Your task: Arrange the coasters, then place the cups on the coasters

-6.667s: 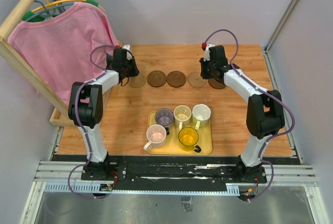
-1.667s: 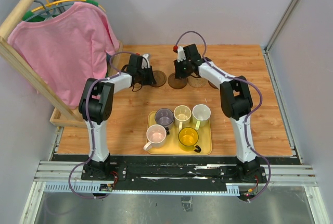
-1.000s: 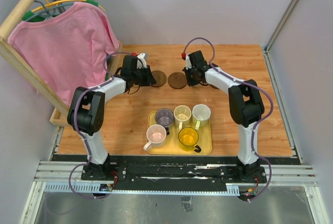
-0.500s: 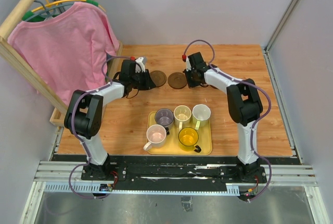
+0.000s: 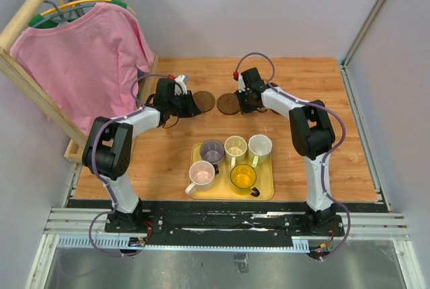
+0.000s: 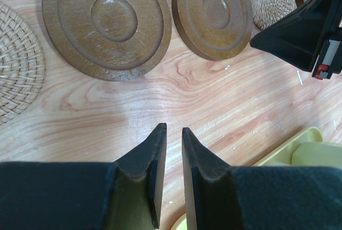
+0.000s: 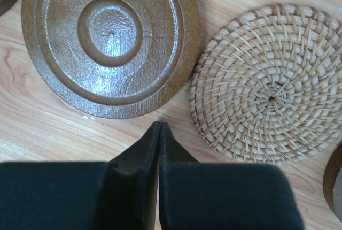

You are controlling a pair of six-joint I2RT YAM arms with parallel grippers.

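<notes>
**1. Near zone.** A yellow tray (image 5: 269, 191) lies on the desk (image 5: 154, 161), just ahead of the arm bases. It carries all five cups, upright and mouth up.
- Near row: pink cup (image 5: 202, 174) and yellow cup (image 5: 243, 177).
- Far row: purple-grey cup (image 5: 212, 150), cream cup (image 5: 236, 146) and whitish cup (image 5: 260, 146).

No cup stands on a coaster.

**2. Middle zone.** Both hands are low over bare wood on the near side of the coaster row.
- Left hand (image 6: 173, 130): the jaws stand a narrow slit apart, with nothing between them.
- Right hand (image 7: 159, 125): the fingers are pressed flat together and hold nothing. The tips sit at the near edge of the gap between two coasters.

**3. Far zone.** The five coasters lie flat in one row across the desk, each just beside the next. From the left:
- left woven coaster (image 6: 16, 64)
- left dark coaster (image 6: 107, 24)
- middle dark coaster (image 7: 109, 40)
- right woven coaster (image 7: 269, 83)
- right dark coaster (image 7: 334, 184), seen only at its edge

**4. Far left.** A pink shirt (image 5: 80, 54) hangs on a wooden rack (image 5: 27, 10).
</notes>
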